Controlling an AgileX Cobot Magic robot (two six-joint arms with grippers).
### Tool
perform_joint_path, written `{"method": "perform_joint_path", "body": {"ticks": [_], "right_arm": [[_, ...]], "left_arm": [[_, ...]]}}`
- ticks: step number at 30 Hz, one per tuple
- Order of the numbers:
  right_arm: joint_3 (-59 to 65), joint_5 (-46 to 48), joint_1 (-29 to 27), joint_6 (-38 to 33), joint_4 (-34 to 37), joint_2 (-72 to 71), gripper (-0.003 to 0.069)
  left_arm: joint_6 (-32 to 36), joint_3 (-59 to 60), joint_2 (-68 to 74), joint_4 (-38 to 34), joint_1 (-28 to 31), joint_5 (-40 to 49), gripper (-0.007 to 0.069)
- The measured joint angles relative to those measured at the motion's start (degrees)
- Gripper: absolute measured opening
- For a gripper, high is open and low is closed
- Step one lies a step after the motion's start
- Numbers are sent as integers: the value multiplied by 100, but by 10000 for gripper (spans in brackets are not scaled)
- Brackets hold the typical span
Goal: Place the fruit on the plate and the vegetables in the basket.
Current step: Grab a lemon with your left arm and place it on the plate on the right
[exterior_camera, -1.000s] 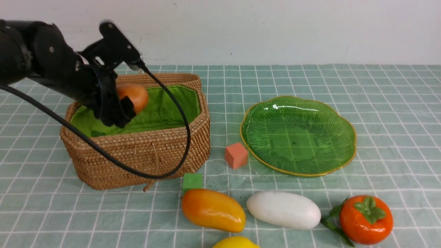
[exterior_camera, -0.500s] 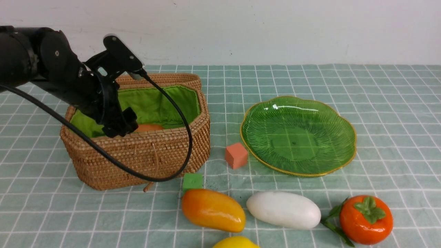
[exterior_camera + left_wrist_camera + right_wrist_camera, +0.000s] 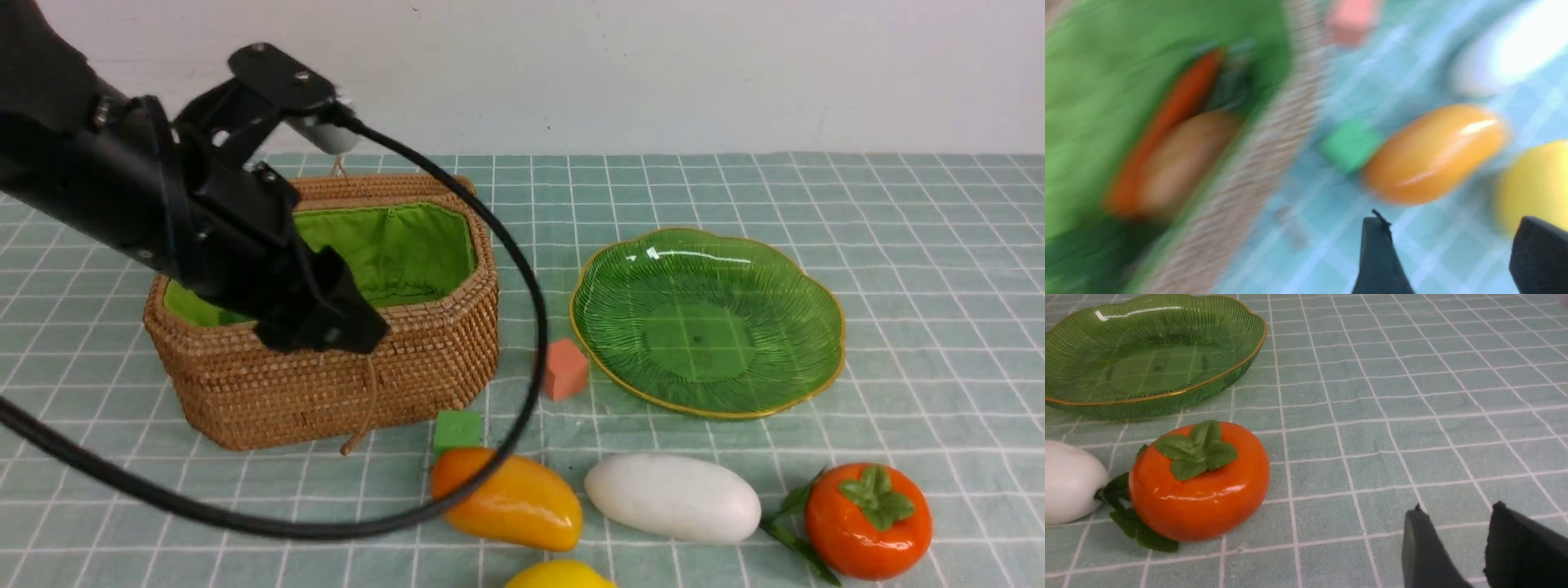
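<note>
Black fingers [image 3: 1378,253] of the left gripper [image 3: 1451,228] stood apart and empty. The mango [image 3: 1433,153] lay just beyond the tips with the lemon [image 3: 1535,183] beside it. The basket [image 3: 1274,134], holding carrot [image 3: 1175,110] and potato [image 3: 1184,159], lay farther off. The right gripper [image 3: 1457,514], slightly parted and empty, hung near the persimmon [image 3: 1200,486]; the plate [image 3: 1147,363] beyond held nothing. Probable hazards: the left arm's cable [image 3: 539,327], looping past the mango, might drag it, and glossy rounded fruit might squirt from an off-centre pinch.
</note>
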Motion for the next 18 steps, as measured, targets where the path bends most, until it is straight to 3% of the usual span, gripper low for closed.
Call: {"method": "perform_joint_path", "body": {"ticks": [3, 7, 11, 18], "right_arm": [[0, 0, 0, 0, 0, 0, 242], [0, 0, 0, 0, 0, 0, 242], [0, 0, 0, 0, 0, 0, 242], [0, 0, 0, 0, 0, 0, 242]], "left_arm": [[-1020, 18, 85, 568, -1081, -99, 434], [-2556, 20, 473, 1851, -2273, 32, 521], [-3361, 24, 851, 2534, -2834, 58, 588], [-3822, 24, 1481, 2400, -3149, -42, 616]]}}
